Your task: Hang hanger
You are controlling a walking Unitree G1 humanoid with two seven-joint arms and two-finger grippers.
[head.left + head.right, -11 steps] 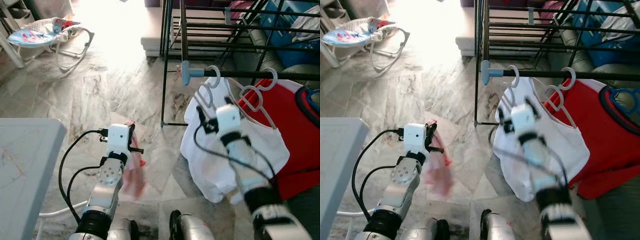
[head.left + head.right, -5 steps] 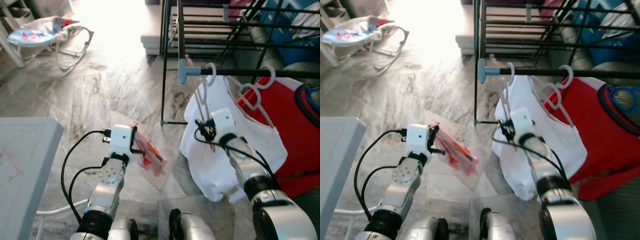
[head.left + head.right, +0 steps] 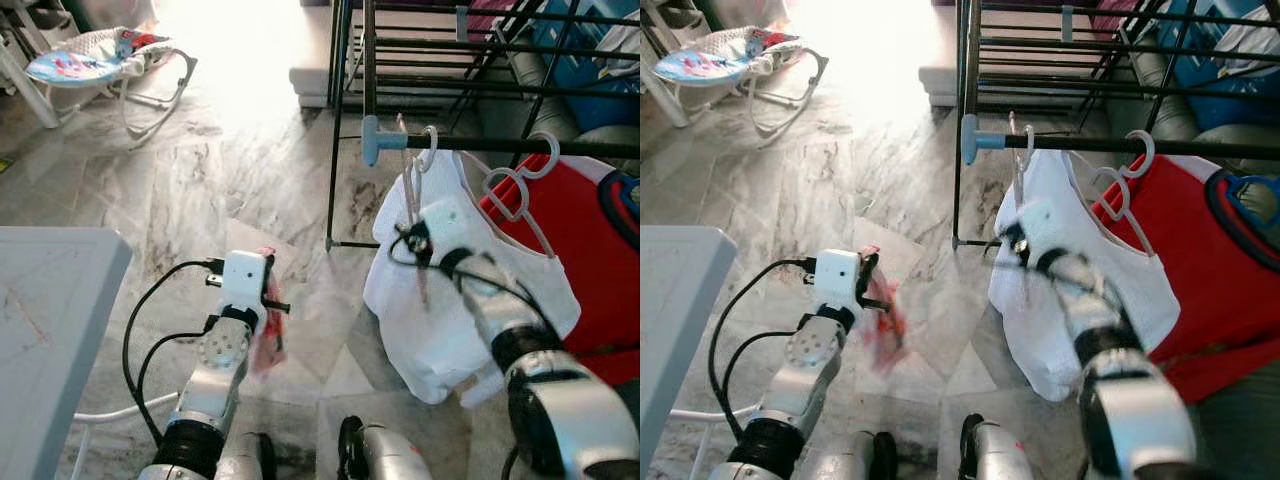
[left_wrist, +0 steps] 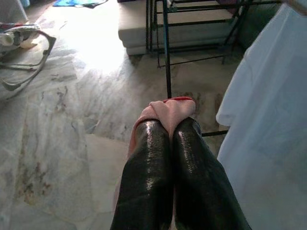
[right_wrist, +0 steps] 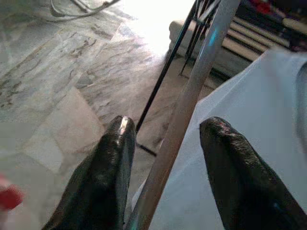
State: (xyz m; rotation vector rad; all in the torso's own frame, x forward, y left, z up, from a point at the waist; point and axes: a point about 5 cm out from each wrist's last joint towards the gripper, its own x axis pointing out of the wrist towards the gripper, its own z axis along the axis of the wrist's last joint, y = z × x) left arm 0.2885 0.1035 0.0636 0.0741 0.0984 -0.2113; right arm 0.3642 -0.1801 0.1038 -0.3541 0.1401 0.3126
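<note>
Fingers of right gripper spread apart, pale hanger passing between them, hooked on rack rail above. Left gripper pinched shut on pink cloth.

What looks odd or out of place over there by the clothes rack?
The empty hanger on the black rack bar looks pulled askew, with the right claw open around its clear arm. The left claw is shut on a pink cloth, which dangles above the marble floor.
</note>
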